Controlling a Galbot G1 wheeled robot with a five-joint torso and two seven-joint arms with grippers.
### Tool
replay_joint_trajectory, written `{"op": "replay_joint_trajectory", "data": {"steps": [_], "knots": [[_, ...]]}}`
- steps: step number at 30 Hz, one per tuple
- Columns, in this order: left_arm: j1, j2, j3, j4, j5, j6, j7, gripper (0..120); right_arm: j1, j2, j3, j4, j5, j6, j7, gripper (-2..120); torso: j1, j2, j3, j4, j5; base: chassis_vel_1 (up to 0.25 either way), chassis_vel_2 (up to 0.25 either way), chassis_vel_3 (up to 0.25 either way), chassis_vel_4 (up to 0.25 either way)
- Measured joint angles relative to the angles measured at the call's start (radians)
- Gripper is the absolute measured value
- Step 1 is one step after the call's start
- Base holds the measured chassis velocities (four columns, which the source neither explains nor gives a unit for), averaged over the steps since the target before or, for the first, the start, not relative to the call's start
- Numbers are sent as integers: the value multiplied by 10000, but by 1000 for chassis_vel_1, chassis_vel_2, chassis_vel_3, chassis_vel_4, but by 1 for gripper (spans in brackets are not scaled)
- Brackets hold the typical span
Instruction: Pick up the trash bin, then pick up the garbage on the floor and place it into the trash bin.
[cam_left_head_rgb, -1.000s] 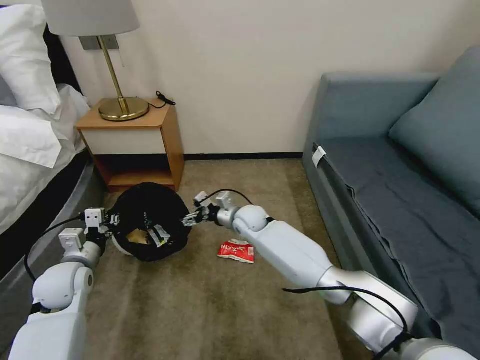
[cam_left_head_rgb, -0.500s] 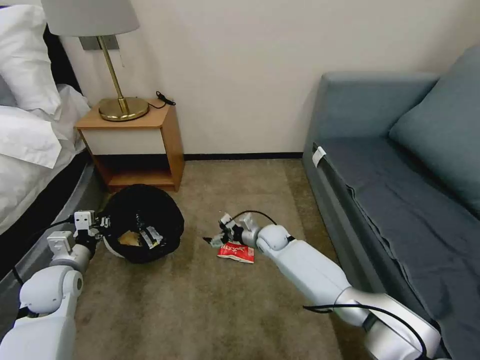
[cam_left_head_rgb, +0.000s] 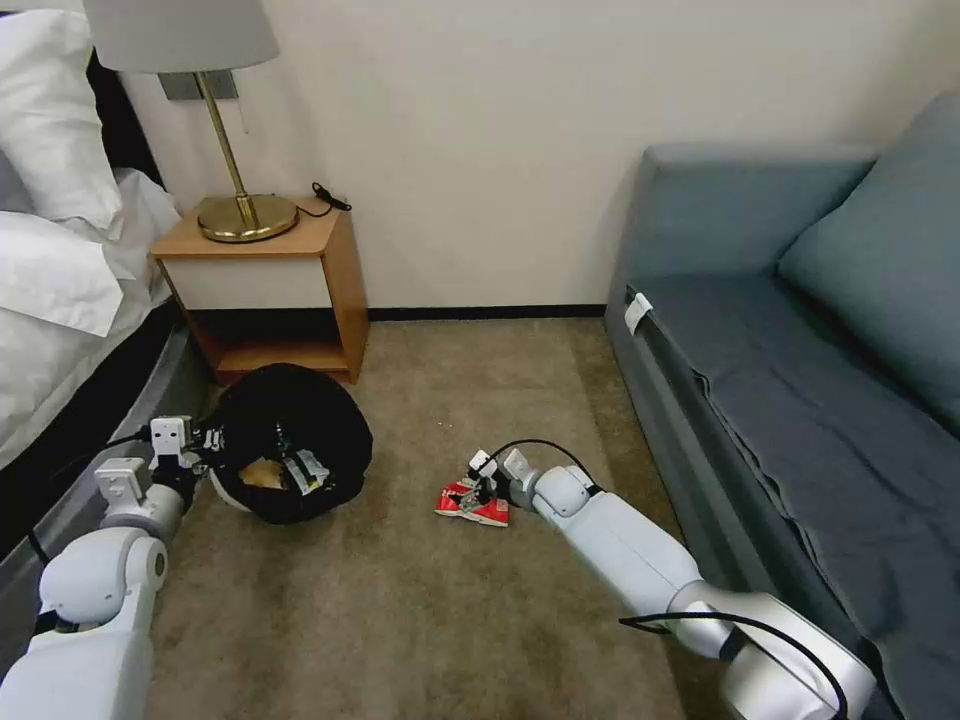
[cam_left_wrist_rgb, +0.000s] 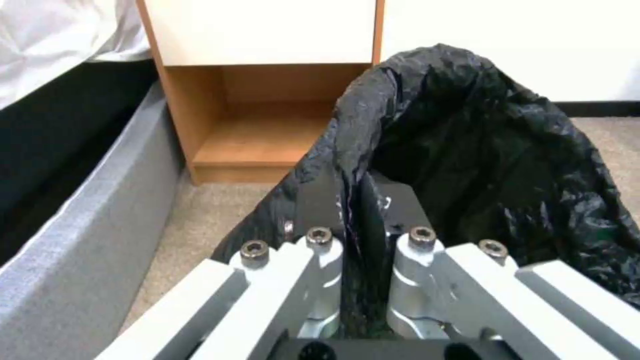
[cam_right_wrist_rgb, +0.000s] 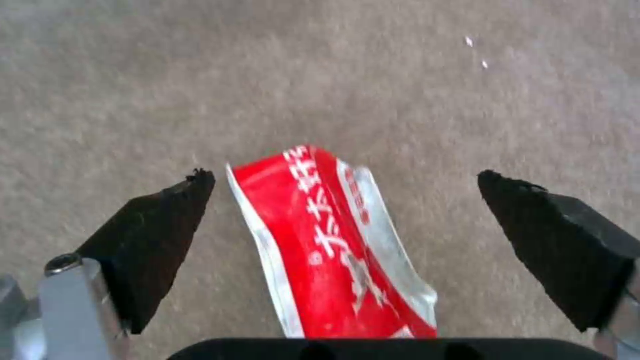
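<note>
The trash bin, white with a black bag, hangs tilted just above the carpet at the left, and my left gripper is shut on its bagged rim. Inside it lie a tan paper wad and other garbage. A red-white snack packet lies flat on the carpet in the middle. My right gripper is down at the packet and open, its two dark fingers standing either side of the packet without touching it.
A wooden nightstand with a brass lamp stands behind the bin. The bed runs along the left and a blue-grey sofa along the right. Open carpet lies in front.
My right gripper has left the bin's rim and swung down to the right, onto the snack packet. The left gripper with the bin has drawn a little to the left.
</note>
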Motion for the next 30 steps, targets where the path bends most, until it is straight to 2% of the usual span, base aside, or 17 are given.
{"op": "replay_joint_trajectory", "data": {"steps": [14,19,23,24,30], "knots": [[116,-10,-55,-182,-37,6,13,4,-227,198,240,-279,-526,-838,-72,100,0,0,0,0,-1,0,0,0,0],[138,-36,-55,-204,-38,7,18,4,-294,237,368,-333,-819,-937,-287,94,0,-1,0,0,-1,0,0,0,0],[120,-54,-41,-205,-38,7,20,4,-303,253,465,-458,-1011,-993,-422,73,0,0,0,0,-1,0,0,0,0],[120,-54,-41,-205,-38,7,20,4,-303,253,465,-458,-1011,-993,-422,73,0,0,0,0,-1,0,0,0,0],[73,-68,-25,-204,-38,6,20,4,-285,285,567,-714,-1173,-967,-497,51,0,0,0,0,-1,0,0,0,0]]}}
